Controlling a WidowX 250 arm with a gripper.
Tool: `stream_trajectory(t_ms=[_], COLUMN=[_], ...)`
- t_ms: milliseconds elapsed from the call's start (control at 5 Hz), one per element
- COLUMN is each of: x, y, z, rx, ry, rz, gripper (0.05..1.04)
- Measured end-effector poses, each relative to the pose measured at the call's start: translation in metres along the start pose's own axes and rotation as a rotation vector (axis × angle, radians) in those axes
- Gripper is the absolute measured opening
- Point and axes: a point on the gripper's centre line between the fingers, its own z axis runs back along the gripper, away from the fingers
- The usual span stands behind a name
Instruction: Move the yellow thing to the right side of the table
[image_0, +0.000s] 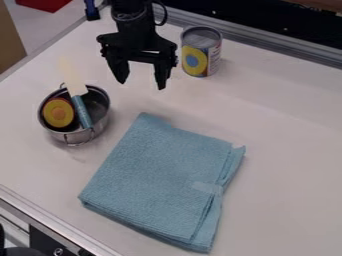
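Yellow thing (59, 113), one: lay inside the metal pot (95, 131), on its nine o'clock side, the pot itself at ten o'clock on the table (287, 145). Gripper (141, 85), black: hung toward eleven o'clock on the table, fingers spread wide, nothing between them. Hazards, as I judged them from where I stood: item sat close to the pot's wall, so a finger might have struck the rim or tipped the pot; spatula (82, 111), leaning beside it, blade jutting out toward twelve o'clock, might have been pinched along or knocked free; can (194, 61), at one o'clock, carried yellow on its label and invited a mistaken pick. Appearance: round face, rich yellow, with an orange disc at its centre and darker, reddish sides; seemed stiff, likely slippery if caught by its edge.
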Motion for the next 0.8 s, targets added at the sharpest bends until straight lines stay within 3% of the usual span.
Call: stream_trajectory(t_ms=[200,600,800], x=[-0.006,-0.004,-0.010], y=[0.000,0.034,0.052], z=[-0.008,0.003,0.004], rx=[0.001,0.022,0.050], ry=[0.031,0.019,0.043], rz=[0.003,0.127,0.165], gripper=[1.000,1.000,1.000])
